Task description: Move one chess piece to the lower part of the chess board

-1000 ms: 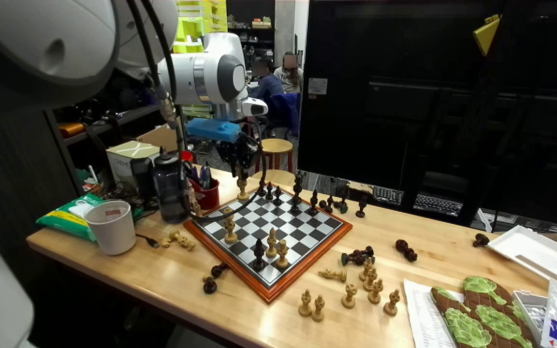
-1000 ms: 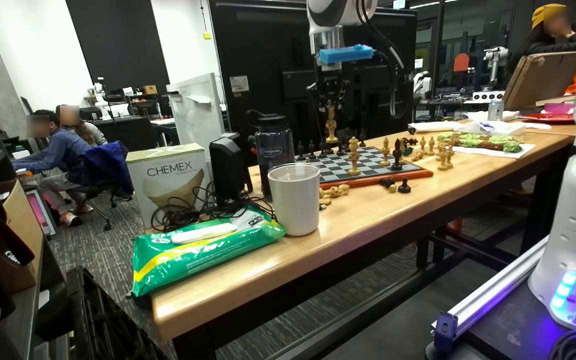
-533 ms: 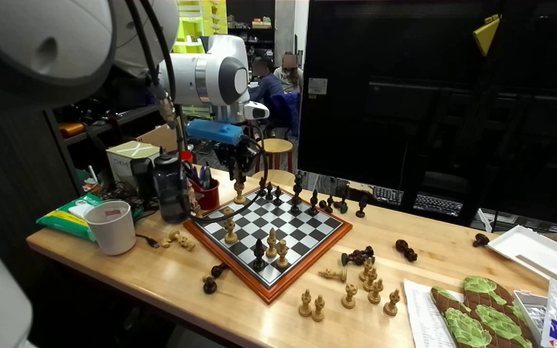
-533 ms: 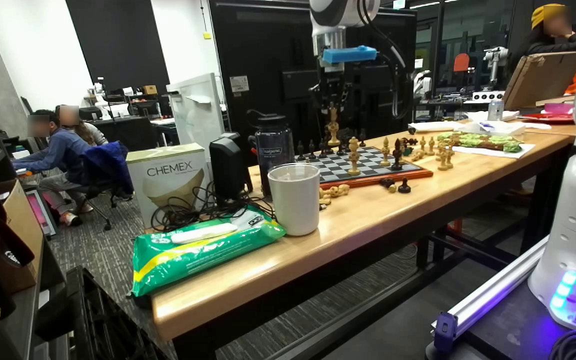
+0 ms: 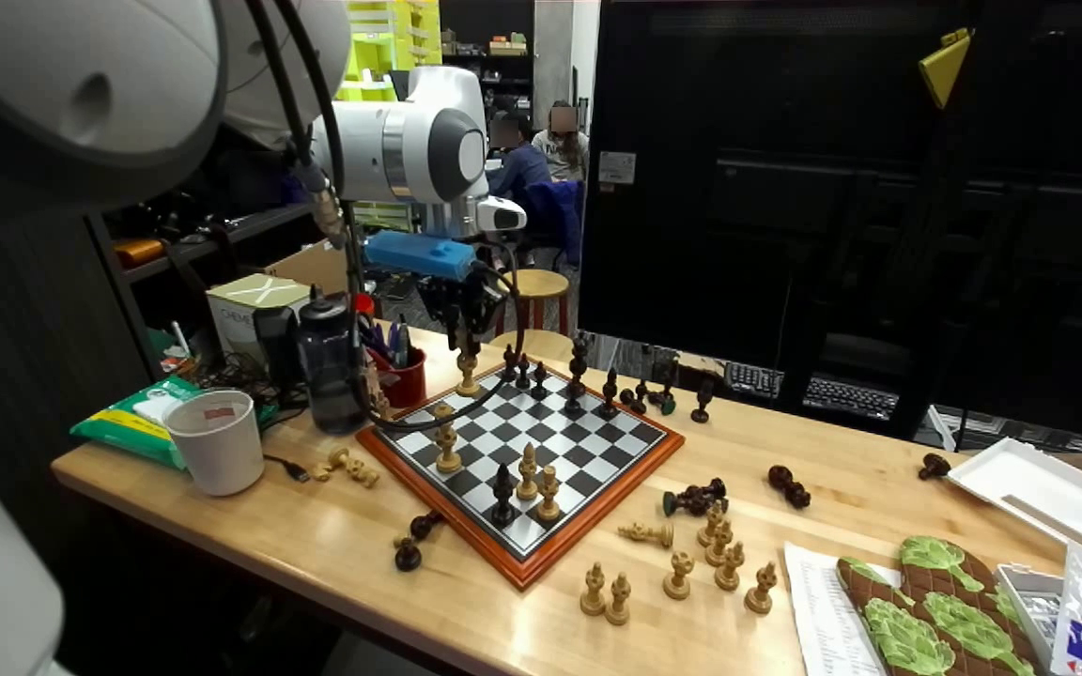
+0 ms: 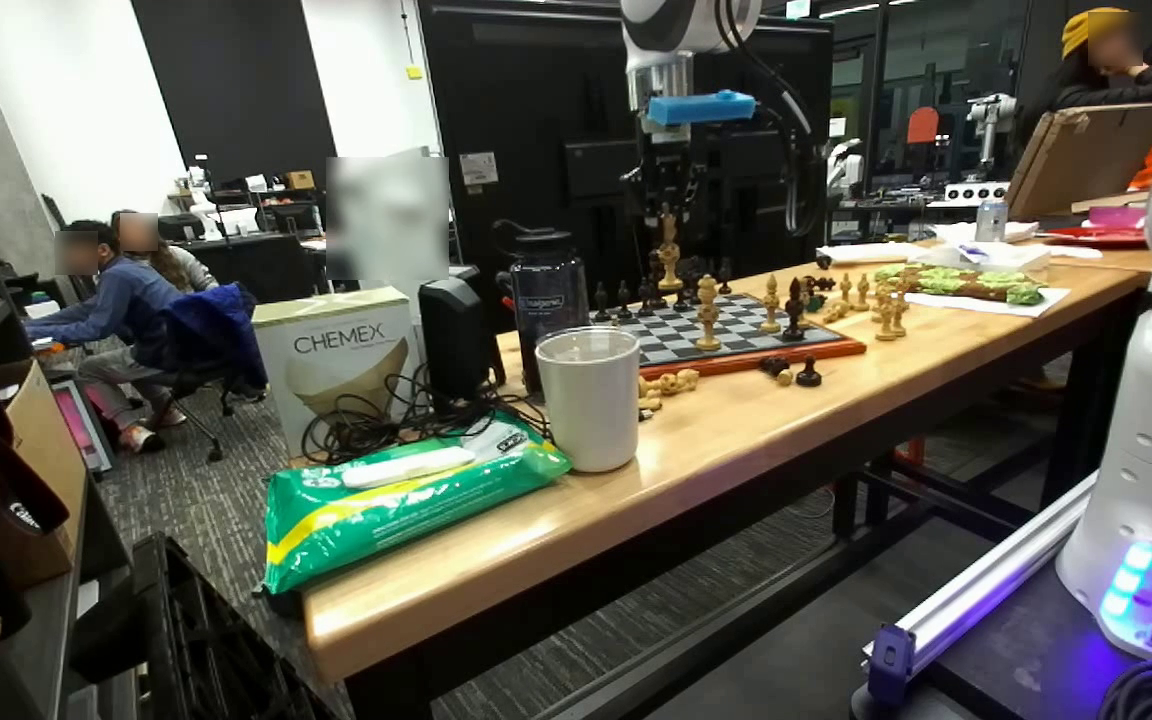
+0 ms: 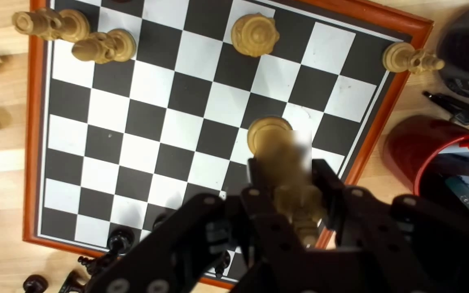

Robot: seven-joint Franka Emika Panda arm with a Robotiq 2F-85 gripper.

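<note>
White rounded arm [image 5: 363,150], dark grey joint ring [image 5: 444,155], silver collar [image 6: 661,84], bright blue block [image 5: 419,254], black cables [image 5: 320,89], black jointed gripper [image 7: 286,171], round pale screw heads [image 7: 209,200], cyan-lit strip [image 6: 1127,581] on white base [image 6: 1151,430]

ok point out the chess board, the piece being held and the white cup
Chess board [image 5: 562,447]: in an exterior view, on bare squares.
Held chess piece [image 6: 669,258]: in an exterior view, on its body.
White cup [image 6: 588,405]: in an exterior view, on its outer side.

CHEMEX on bx [image 6: 341,365], Canon on blk item [image 6: 26,514]
</note>
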